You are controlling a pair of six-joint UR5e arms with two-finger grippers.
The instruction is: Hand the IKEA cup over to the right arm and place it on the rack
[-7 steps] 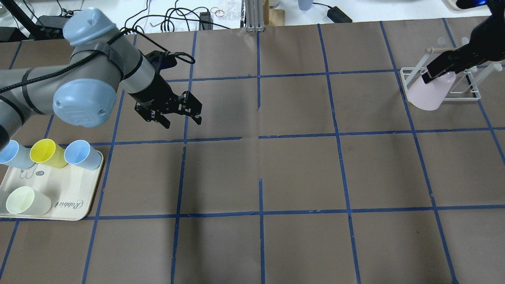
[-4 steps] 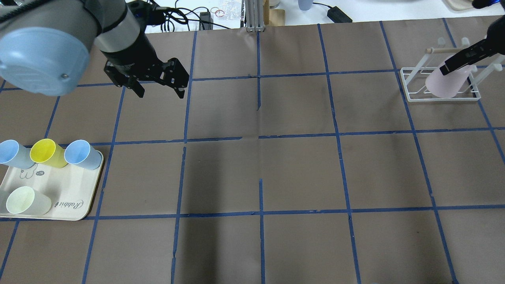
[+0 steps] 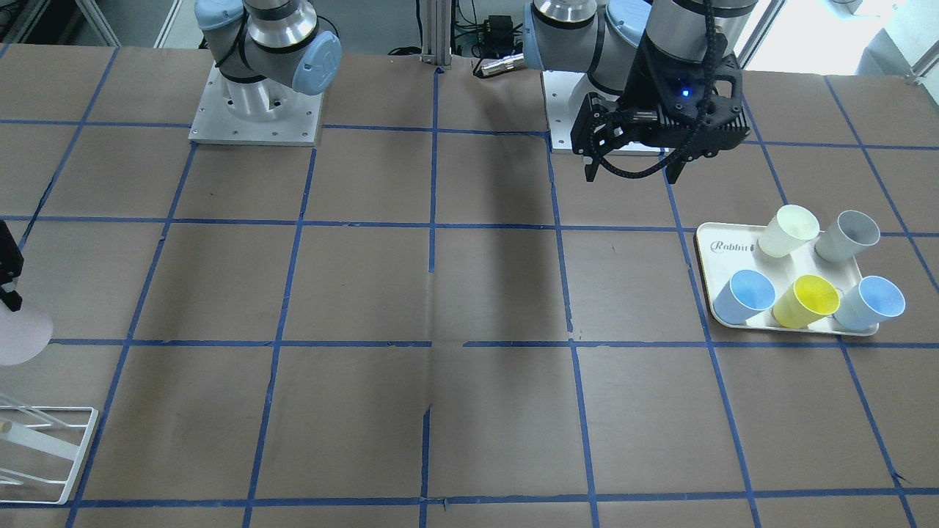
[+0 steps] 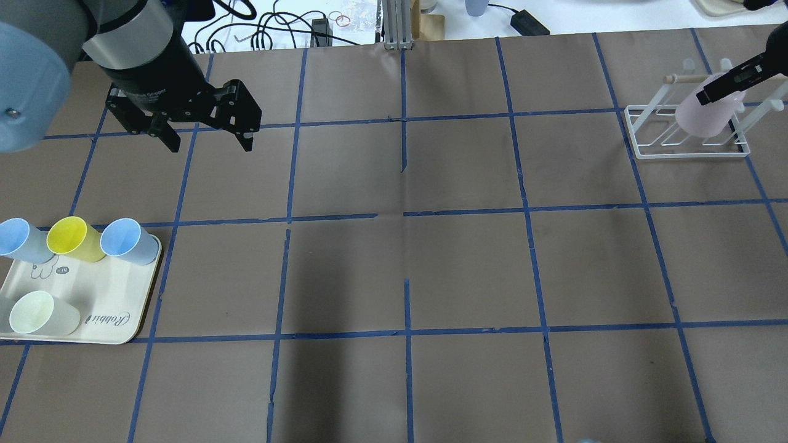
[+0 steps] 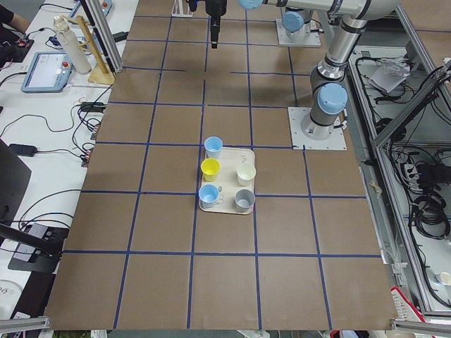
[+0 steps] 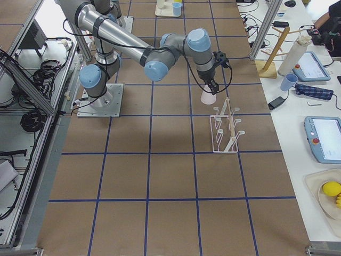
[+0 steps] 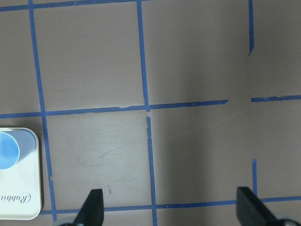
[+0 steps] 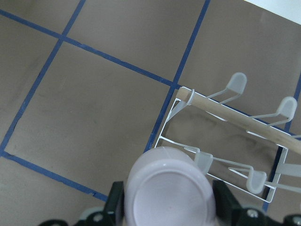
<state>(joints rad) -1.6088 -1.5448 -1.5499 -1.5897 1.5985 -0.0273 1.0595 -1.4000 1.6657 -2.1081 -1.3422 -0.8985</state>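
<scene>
The pale pink IKEA cup is upside down, its base facing the right wrist camera. My right gripper is shut on it and holds it above the near end of the white wire rack. The cup hangs over the rack without resting on a prong. The rack's prongs and wooden rod lie just beyond the cup. My left gripper is open and empty, high above the table's left back part; its wrist camera shows bare table and a corner of the tray with a light-blue cup.
A cream tray marked "Rabbit" at the front left holds two light-blue cups, a yellow cup, a cream cup and a grey cup. Cables and boxes lie beyond the table's far edge.
My right gripper has carried the pink cup from beside the rack's front corner to over the rack. My left arm has drawn back to the left and away, still open.
</scene>
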